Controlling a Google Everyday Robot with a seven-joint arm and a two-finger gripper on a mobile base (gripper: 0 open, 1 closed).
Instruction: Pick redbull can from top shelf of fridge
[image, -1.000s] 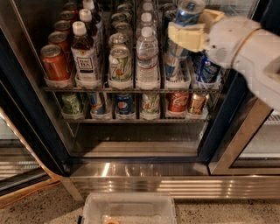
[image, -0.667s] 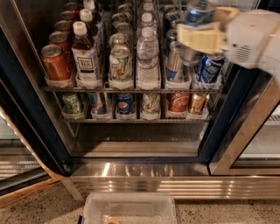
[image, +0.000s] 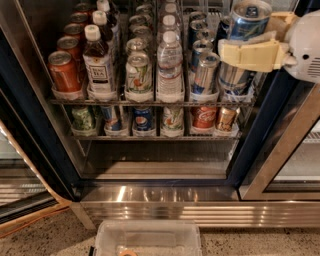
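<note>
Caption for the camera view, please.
The gripper holds the redbull can at the right end of the top shelf of the fridge.

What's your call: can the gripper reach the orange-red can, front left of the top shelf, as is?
Probably not yet. The gripper is shut on the redbull can at the right side of the fridge, so it's full. The orange-red can itself stands unblocked at the front of the top shelf.

Cream claw (image: 248, 41) around blue-silver redbull can (image: 247, 24)
</note>
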